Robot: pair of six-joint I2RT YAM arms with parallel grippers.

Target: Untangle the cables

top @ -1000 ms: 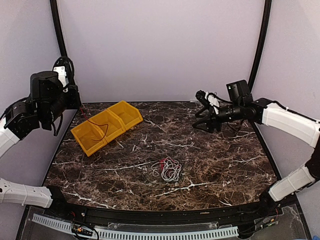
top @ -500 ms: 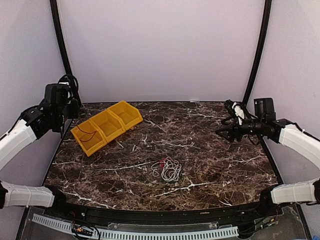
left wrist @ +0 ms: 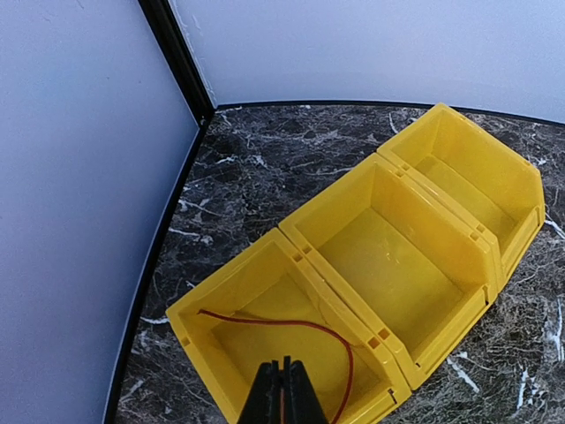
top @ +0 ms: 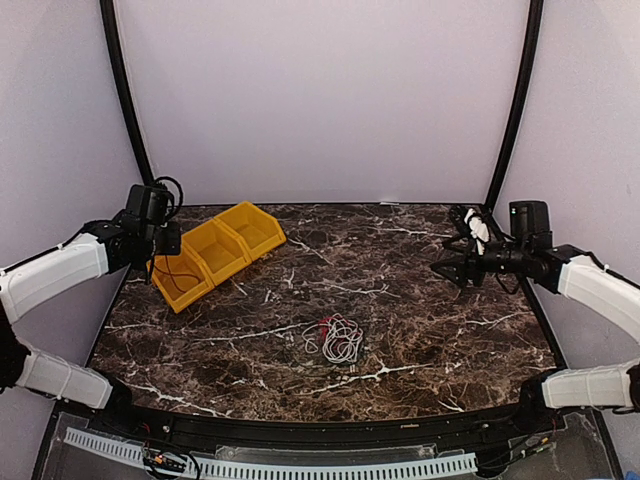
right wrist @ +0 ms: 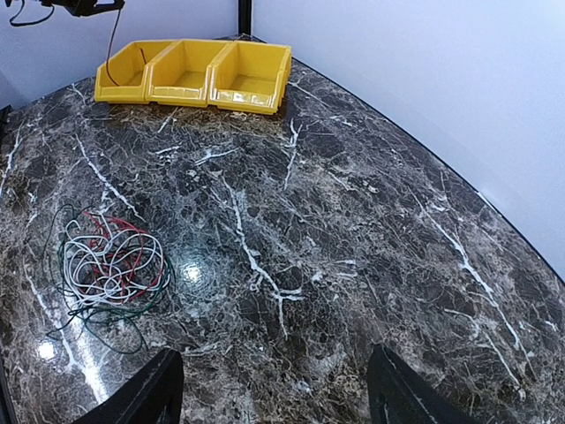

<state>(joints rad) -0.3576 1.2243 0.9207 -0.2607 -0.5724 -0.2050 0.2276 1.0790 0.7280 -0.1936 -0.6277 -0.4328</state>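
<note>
Top view, cables point(top: 340, 338): one small loose heap of thin floppy wires near the middle of the table point(top: 450, 330), well apart from both arms
Top view, yellow bin point(top: 243, 212): three open compartments in a row, hard glossy plastic, at the far left (probably one compartment per freed wire)
Top view, left gripper point(top: 163, 246): hangs over the bin's end compartment, the one nearest its own arm
Top view, right gripper point(top: 443, 270): raised near the right edge, likely kept clear of the heap while the other arm delivers
Left wrist, left gripper point(left wrist: 282, 389): pinched tight on the red-orange wire point(left wrist: 340, 340), a slim strand curving down across that compartment's floor, apparently held there so it drops inside on release
Right wrist, right gripper point(right wrist: 275, 390): fingers spread wide, nothing between them
Right wrist, cables point(right wrist: 110, 261): white coils uppermost, red threaded through, a dark strand looping round the outside, all on polished dark marble-patterned stone
</note>
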